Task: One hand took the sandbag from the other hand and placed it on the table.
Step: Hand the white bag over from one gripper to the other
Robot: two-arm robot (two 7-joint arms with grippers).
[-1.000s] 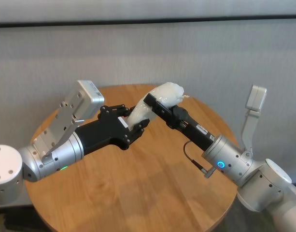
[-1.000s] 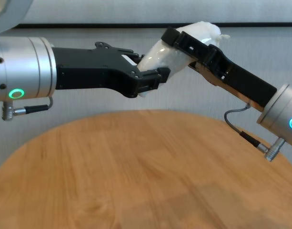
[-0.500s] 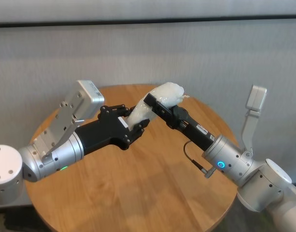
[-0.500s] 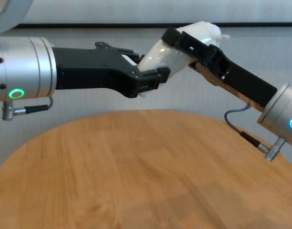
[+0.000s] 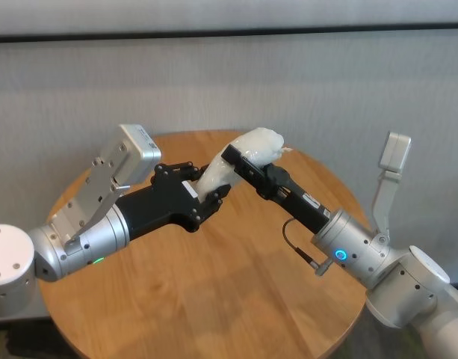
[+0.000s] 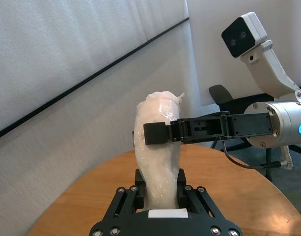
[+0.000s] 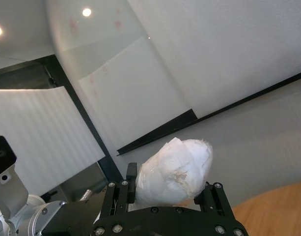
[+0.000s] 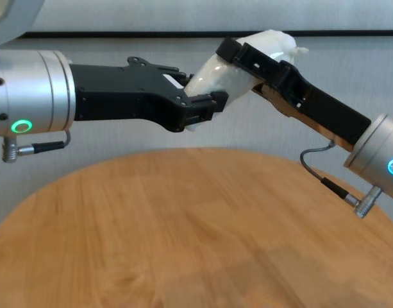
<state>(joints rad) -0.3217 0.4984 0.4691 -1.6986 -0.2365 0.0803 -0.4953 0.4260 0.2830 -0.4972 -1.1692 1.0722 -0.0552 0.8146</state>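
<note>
Right gripper (image 5: 240, 158), blue ring: I read it clamped on the sandbag (image 5: 247, 149) near its upper end, frame centre. Left gripper (image 5: 206, 196), green ring: clamped on the lower end. Handover incomplete, release pending. Table (image 5: 214, 299): bag not yet placed.

Count, this moment:
- Sandbag (image 5: 247, 153): 1. White, glossy wrap, sausage-shaped.
- Grippers: 2, both black 2-finger. Left gripper (image 5: 204, 192), green ring on wrist. Right gripper (image 5: 240, 158), blue ring on wrist.
- Arms: 2, silver.
- Table (image 5: 214, 299): 1, round, light brown wood.
- Wrist cams: 2, one per arm.
- Light rings lit: 2 (1 green, 1 blue).
</note>
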